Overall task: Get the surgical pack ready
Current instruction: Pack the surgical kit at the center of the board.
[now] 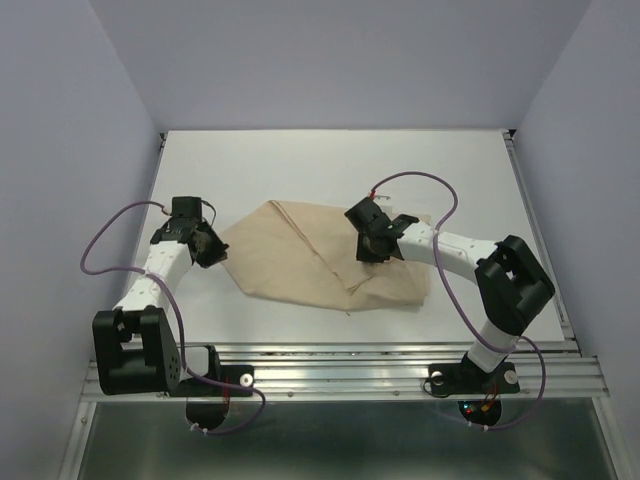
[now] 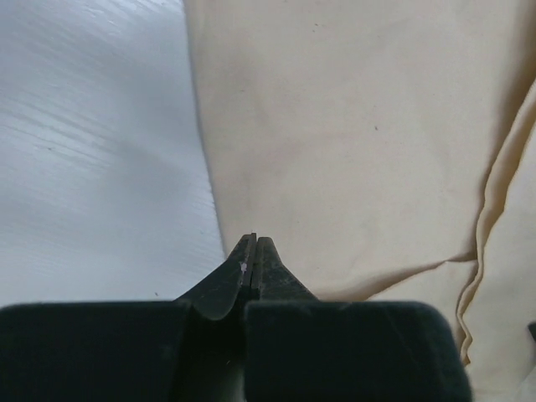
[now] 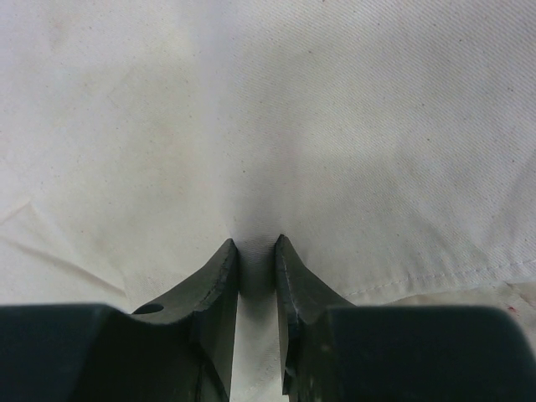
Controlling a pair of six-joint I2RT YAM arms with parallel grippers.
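The beige cloth sheet (image 1: 300, 260) lay folded on the white table (image 1: 330, 165) between the arms, toward the near edge. We found the left gripper (image 2: 254, 244) fully closed at the sheet's left edge, no cloth visibly pinched. The right gripper (image 3: 256, 244) sat over the sheet's right part, jaws narrowly apart; we could not tell whether they pinched a fold.
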